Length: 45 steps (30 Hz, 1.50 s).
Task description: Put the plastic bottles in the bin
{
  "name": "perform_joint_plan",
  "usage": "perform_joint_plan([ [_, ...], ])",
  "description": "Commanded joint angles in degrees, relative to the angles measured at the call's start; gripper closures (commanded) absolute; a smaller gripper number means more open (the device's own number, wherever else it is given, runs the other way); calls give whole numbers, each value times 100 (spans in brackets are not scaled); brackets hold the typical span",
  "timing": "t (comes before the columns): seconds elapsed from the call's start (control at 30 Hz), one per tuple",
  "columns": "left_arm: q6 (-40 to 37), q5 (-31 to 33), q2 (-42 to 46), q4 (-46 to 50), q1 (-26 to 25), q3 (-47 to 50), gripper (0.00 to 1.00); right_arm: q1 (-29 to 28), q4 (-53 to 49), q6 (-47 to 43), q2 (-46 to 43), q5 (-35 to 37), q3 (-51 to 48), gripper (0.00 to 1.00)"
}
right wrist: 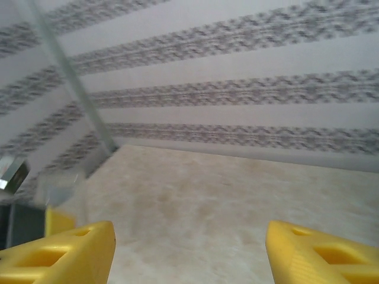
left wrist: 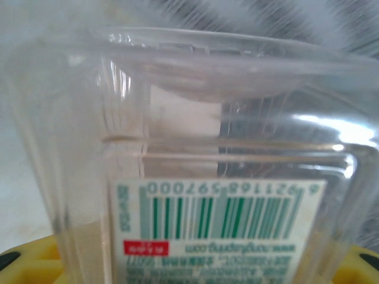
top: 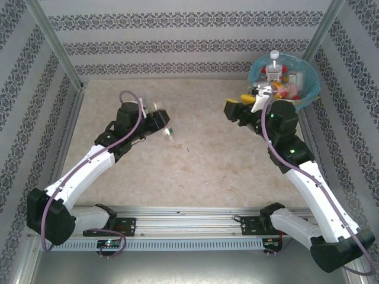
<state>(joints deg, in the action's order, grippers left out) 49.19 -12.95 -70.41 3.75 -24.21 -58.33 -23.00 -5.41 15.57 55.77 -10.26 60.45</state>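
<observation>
Plastic bottles showing red, yellow and white are heaped in the bin at the far right corner of the table, one of them standing upright with a white cap. The left claw is clenched on a clear bottle with a green barcode label, over the table's left half and nearer its far edge. The right claw stands released with nothing between its yellow fingers, just beside the bin's near-left rim, pointing toward the table's left edge.
</observation>
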Motion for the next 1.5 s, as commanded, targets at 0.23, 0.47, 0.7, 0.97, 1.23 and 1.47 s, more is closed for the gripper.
perform_joint_plan([
  [0.23,2119,-493,-928,-3880,-2,-605,56,-1159,3371,-213,739,-815,-785,33],
  [0.47,2114,-1090,-1036,-4950,-287,-557,57,-1658,4167,-908,713,-69,-1398,32],
  [0.7,2137,-1609,-1194,-5988,-465,-513,58,-1814,4644,-1500,558,773,-1753,31],
  [0.97,2468,-1757,-1576,-6768,-665,-510,58,-1824,4788,-1786,235,684,-1904,32],
  [1.23,3024,-1578,-2061,-7408,-783,-496,62,-1830,4616,-1853,13,535,-1812,52],
  [1.47,2980,-1690,-2146,-7300,-825,-555,62,-1794,4595,-1830,169,669,-1660,42],
])
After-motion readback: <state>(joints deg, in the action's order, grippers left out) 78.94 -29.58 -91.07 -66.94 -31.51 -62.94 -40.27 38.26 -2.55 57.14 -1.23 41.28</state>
